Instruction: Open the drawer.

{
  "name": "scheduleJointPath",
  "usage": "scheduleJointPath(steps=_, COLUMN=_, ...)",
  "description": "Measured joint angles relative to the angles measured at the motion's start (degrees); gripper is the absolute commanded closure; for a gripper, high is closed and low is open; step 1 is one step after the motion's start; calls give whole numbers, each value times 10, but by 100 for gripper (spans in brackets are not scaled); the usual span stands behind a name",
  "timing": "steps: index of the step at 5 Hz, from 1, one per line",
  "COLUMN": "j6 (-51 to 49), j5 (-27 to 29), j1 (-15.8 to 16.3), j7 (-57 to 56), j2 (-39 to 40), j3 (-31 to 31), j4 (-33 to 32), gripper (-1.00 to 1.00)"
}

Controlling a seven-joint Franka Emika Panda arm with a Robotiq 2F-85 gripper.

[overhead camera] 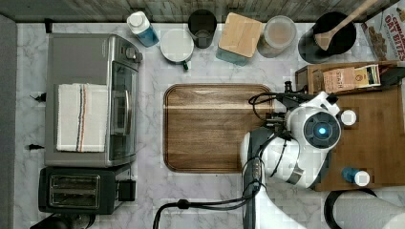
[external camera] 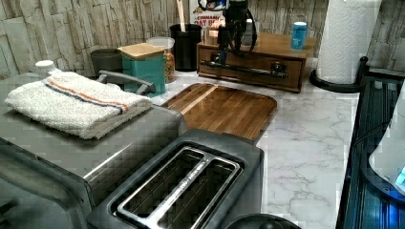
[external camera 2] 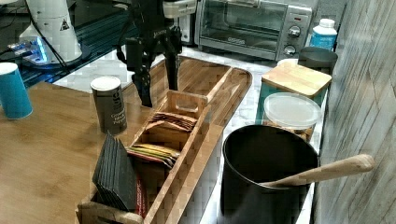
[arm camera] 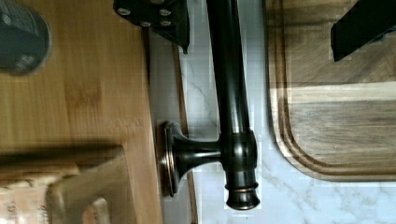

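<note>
My jaws are standing spread, one finger (arm camera: 154, 18) on the organiser side of the black bar handle (arm camera: 231, 93) and the other finger (arm camera: 362, 28) out over the wooden tray (arm camera: 336, 126), neither pressing the bar. My gripper (external camera 2: 156, 84) is hanging at the organiser's front edge. The drawer (external camera: 250, 71) is sitting in the organiser's front, facing the tray on the marble counter (external camera: 305, 138). On the organiser's top (overhead camera: 377, 138), a dark tin (external camera 2: 109, 105) is standing near my fingers.
</note>
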Motion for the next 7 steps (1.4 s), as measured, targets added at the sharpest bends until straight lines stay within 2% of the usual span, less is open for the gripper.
scheduleJointPath(steps=5, j6=84, j5=-12, j1=2, j7=0, j2=65, j3=0, j4=-32, gripper=-100)
scheduleJointPath(steps=6, j6=80, j5=-12, j1=1, j7=0, j2=64, j3=0, j4=-34, gripper=-100)
scheduleJointPath(steps=7, j6=15, j5=17, j1=-8, j7=-43, j2=59, j3=12, j4=-18, gripper=-100)
